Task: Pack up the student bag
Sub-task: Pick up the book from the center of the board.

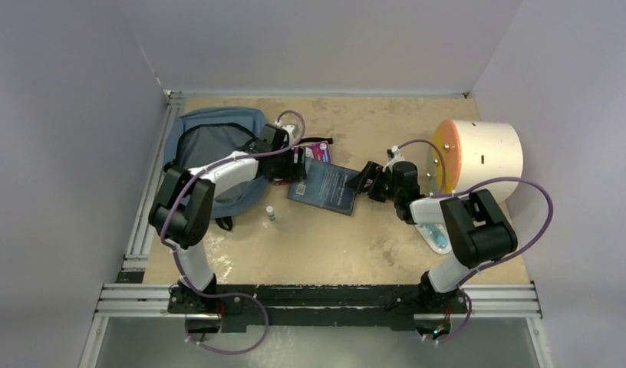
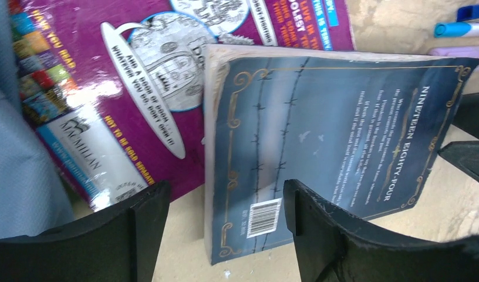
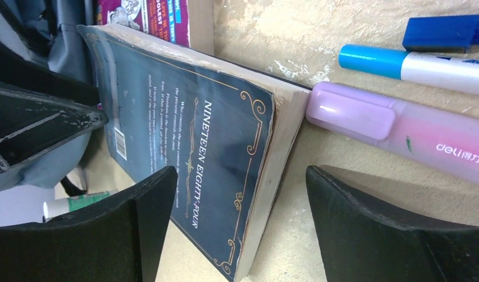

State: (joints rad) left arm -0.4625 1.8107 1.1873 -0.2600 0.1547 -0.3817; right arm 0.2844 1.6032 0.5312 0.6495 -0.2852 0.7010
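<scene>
Book (image 1: 325,188) edges between open left pincer (image 2: 225,188), right pincer (image 3: 241,172).

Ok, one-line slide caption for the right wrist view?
Open right tool poised over the corner of the dark-blue Nineteen Eighty-Four paperback, pink highlighter and blue-capped marker lying beside it.

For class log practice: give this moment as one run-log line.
left gripper: open, over blue book | right gripper: open, same book | student bag: book outside

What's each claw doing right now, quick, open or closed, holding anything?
Left claw: open, holding nothing, poised over the blue book.
Right claw: open, holding nothing, poised over the same book's edge.
</scene>
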